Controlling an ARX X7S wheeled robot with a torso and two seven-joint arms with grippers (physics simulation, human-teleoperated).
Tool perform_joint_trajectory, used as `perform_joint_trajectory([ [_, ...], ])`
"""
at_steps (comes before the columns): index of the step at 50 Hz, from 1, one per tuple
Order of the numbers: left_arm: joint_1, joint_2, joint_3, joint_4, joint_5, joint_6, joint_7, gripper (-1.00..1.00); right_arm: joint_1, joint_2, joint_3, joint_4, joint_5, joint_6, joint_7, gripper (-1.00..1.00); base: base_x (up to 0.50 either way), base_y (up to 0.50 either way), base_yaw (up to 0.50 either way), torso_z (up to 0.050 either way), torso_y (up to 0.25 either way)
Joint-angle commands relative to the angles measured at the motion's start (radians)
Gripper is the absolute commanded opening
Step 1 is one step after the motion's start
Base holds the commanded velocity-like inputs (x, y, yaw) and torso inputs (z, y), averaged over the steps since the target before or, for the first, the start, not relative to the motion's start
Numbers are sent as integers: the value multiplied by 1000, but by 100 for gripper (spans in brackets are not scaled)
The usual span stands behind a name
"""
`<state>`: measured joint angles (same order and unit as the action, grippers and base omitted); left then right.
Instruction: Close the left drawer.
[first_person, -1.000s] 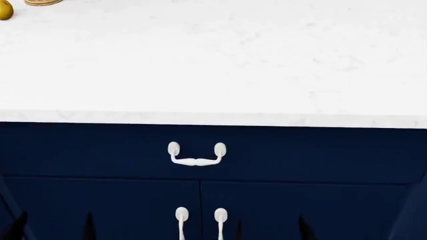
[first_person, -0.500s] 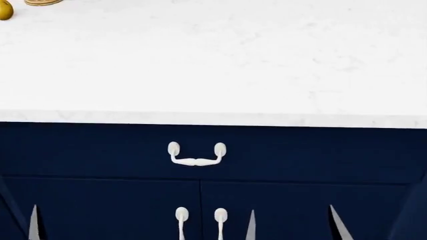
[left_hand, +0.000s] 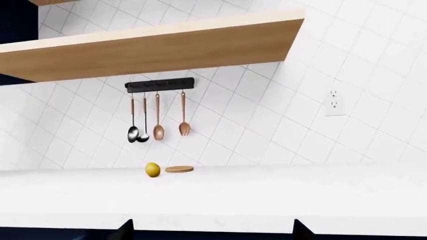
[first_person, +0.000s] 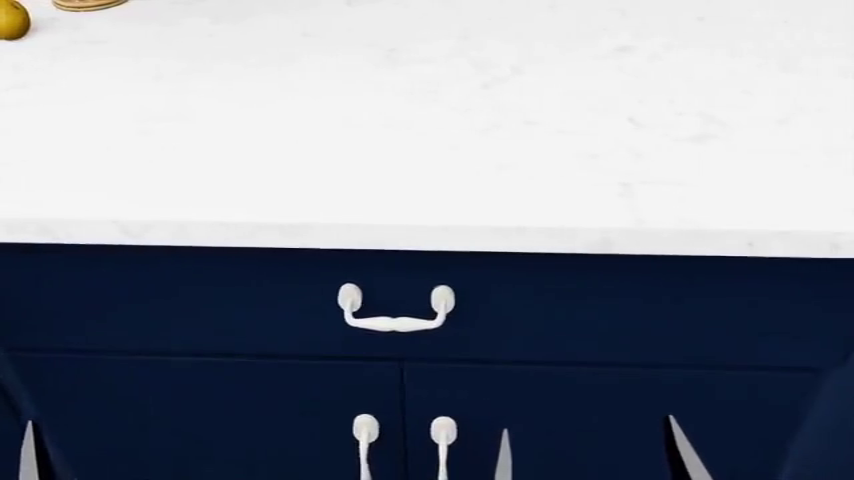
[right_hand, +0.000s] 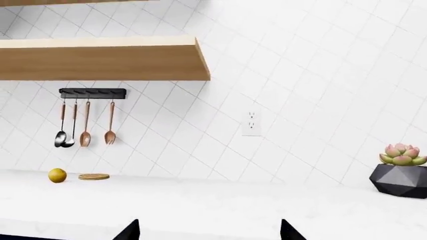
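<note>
Lemon: the lemon (left_hand: 153, 169) is small, round and waxy yellow, far beyond the left jaws at the wall.
Wooden disc: the wooden disc (left_hand: 179, 169) is flat and pale, just beside the lemon.
Left gripper: the left gripper (left_hand: 213, 231) has its jaws spread wide and nothing between them; only two dark tips show.
Countertop: the countertop (first_person: 427, 130) is smooth white stone with faint veining, above and ahead of both pairs of jaws.
Left drawer: the left drawer (first_person: 601, 305) is out of the head view, off to the left; the flat navy front right under the stone edge, above and ahead of the jaws, is another drawer. Whether the left drawer is open or fully in, I cannot tell for sure.
Handle: the other drawer's handle (first_person: 394, 312) is a white curved bar on two round mounts, up between the two grippers.
Handling: the left drawer is likely rigid and light on its slides. It needs no grasp; a flat push on the front near its handle should drive it straight.
Cabinet doors: the cabinet doors (first_person: 200, 420) are matte navy, level with the jaws.
Right gripper: the right gripper (right_hand: 208, 231) has pale pointed fingers (first_person: 681, 450), set well apart and holding nothing.
Succulent: the succulent (right_hand: 402, 154) is pink-green in a faceted black pot, far right of the right jaws.
</note>
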<state>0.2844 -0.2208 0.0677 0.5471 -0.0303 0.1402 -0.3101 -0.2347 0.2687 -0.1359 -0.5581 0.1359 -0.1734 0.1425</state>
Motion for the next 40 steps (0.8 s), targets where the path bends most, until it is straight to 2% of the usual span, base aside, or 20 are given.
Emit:
perform_joint_trajectory([
  [1, 3, -5, 2, 5, 5, 1, -13, 100, -1, 8, -10, 5, 29, -10, -9, 100, 0, 0, 500, 0, 0],
  [40, 9, -19, 14, 15, 23, -3, -51, 100, 6, 29, -30, 45, 36, -32, -11, 100, 0, 0, 500, 0, 0],
])
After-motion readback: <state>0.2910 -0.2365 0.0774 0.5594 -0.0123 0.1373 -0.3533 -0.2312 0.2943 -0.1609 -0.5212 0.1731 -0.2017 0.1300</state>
